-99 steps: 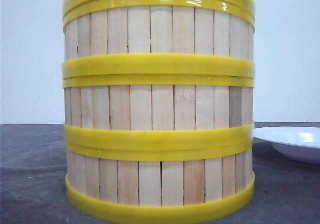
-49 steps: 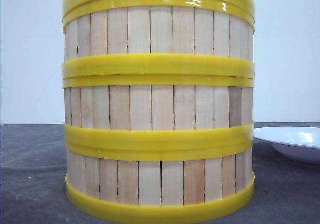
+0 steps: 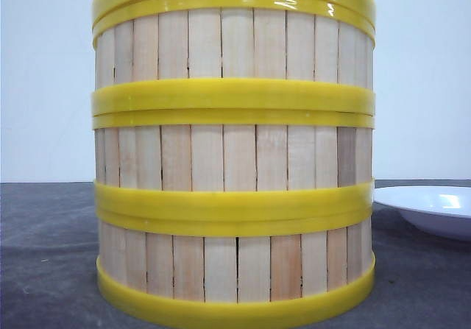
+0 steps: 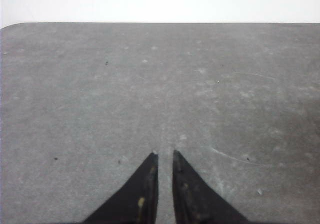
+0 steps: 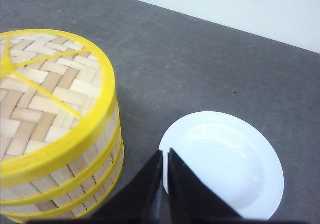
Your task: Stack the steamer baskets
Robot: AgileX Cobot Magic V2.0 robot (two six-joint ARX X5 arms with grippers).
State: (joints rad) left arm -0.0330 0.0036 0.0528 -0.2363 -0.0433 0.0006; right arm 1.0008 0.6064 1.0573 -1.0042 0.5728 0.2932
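Observation:
Three steamer baskets stand stacked in one column close in front of the front camera, pale slats between yellow rims. The right wrist view shows the same stack from above, topped by a woven lid with a yellow rim. My right gripper hangs shut and empty above the table, between the stack and a white plate. My left gripper is shut with only a thin slit between the black fingers, holding nothing, over bare grey table. Neither gripper shows in the front view.
A white plate lies on the grey table right of the stack; its edge shows in the front view. The table's far edge meets a white wall.

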